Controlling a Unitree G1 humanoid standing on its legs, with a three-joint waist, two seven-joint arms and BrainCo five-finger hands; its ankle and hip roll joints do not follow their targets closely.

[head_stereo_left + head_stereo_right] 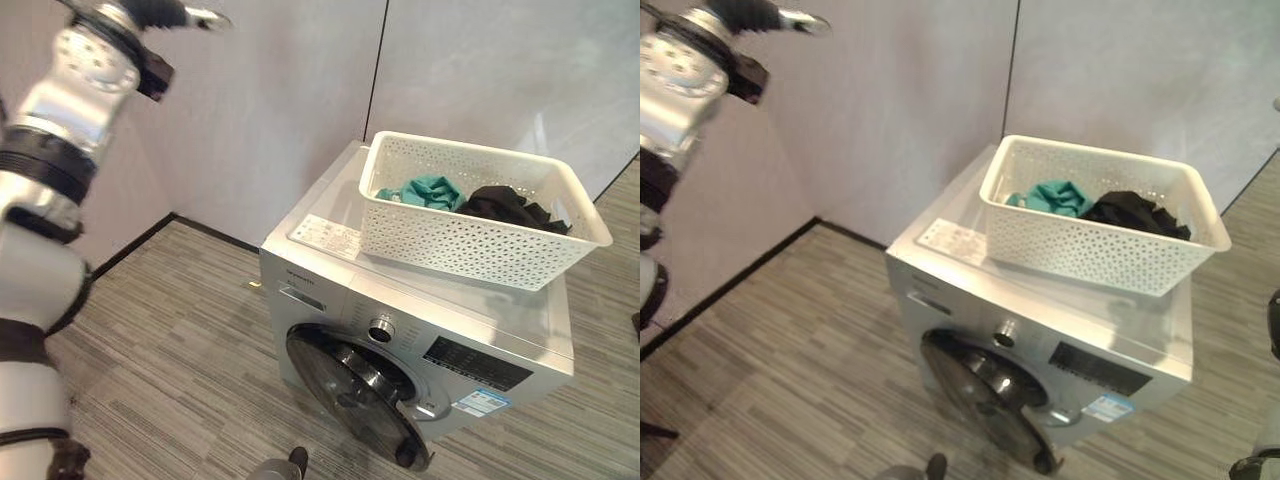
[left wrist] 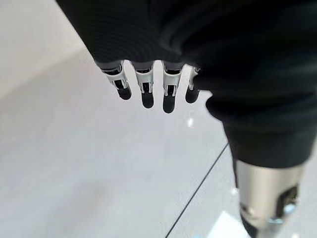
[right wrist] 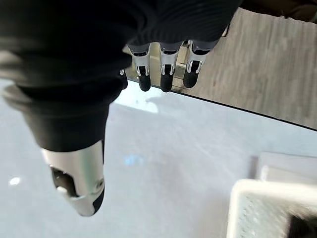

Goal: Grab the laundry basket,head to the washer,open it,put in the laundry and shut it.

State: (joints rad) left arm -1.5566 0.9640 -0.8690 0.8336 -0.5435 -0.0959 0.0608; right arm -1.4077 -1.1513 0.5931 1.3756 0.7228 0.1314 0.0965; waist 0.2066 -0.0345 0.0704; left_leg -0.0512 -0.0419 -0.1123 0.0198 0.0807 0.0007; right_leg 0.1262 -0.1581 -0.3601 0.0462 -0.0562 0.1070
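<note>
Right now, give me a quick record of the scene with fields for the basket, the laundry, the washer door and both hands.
basket: white perforated plastic laundry basket, resting on top of the washer
laundry: teal cloth and black cloth, both inside the basket
washer: silver front-loading washing machine, against the grey wall
door: round dark glass door, stands open
left hand: raised high near the wall, fingers straight, holding nothing
right hand: raised near the wall above the basket, fingers straight, holding nothing
</note>
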